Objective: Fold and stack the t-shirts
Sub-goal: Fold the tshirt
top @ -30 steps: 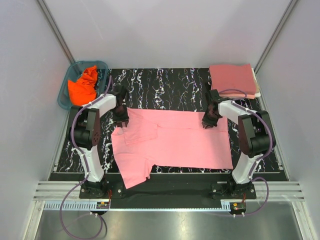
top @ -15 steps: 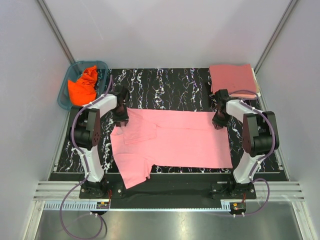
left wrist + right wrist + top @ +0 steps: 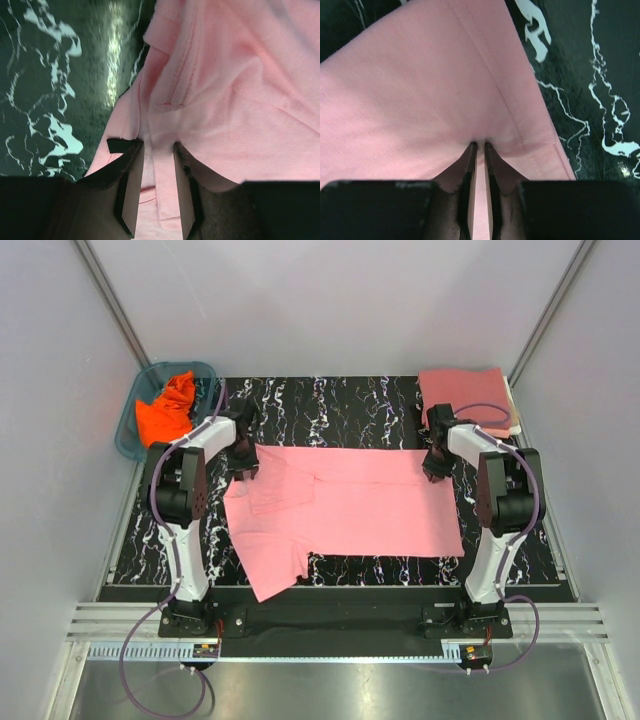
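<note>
- My left arm (image 3: 190, 455) bends out over the left side of the table (image 3: 340, 410), its jaws pointing down and part open on the light pink t-shirt (image 3: 350, 505).
- My right arm (image 3: 490, 455) mirrors it over the table's right side, jaws narrow, pinching that shirt's hem.
- The shirt lies spread across the table's middle.
- A folded rose-red t-shirt (image 3: 465, 398) sits at the table's far right corner.

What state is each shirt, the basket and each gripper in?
Pink shirt: spread on the table, far edge held at the right end.
Orange shirt: crumpled in the basket.
Basket: upright, orange shirt inside.
Red shirt: folded, on the cream shirt.
Cream shirt: underneath, only an edge showing.
Left gripper: part open on the pink shirt.
Right gripper: shut on the pink shirt.
</note>
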Robot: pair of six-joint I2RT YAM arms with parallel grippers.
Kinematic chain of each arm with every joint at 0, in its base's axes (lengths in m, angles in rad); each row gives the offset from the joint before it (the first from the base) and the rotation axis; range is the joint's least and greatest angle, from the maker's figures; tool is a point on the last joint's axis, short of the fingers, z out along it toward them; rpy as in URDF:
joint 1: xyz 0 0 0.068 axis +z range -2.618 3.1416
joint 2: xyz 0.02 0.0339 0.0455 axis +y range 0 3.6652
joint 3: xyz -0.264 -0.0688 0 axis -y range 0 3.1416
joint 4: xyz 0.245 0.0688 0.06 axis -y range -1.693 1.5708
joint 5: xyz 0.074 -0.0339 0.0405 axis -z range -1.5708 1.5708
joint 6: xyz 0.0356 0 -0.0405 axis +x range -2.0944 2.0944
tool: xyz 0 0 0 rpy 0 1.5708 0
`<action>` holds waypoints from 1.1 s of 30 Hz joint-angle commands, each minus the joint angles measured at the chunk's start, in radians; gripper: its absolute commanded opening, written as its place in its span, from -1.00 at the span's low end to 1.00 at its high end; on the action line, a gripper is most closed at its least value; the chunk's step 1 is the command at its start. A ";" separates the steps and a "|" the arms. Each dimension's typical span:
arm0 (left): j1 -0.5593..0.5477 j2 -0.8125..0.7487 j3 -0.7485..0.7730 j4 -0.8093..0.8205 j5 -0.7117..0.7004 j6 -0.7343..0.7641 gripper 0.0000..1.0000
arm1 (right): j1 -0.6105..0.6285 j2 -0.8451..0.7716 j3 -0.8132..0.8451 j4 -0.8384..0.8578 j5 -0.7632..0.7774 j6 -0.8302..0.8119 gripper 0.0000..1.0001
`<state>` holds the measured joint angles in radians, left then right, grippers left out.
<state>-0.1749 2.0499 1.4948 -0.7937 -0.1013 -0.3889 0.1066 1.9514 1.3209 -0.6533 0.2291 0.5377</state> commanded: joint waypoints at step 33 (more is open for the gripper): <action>-0.331 -1.030 -0.978 -0.041 0.000 -0.786 -0.05 | -0.008 -0.479 -0.190 -0.012 -0.303 -0.010 -0.43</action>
<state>-0.4706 1.0393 0.5488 -0.8448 -0.0414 -1.0229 0.1024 1.5177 1.1358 -0.6914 -0.0486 0.5533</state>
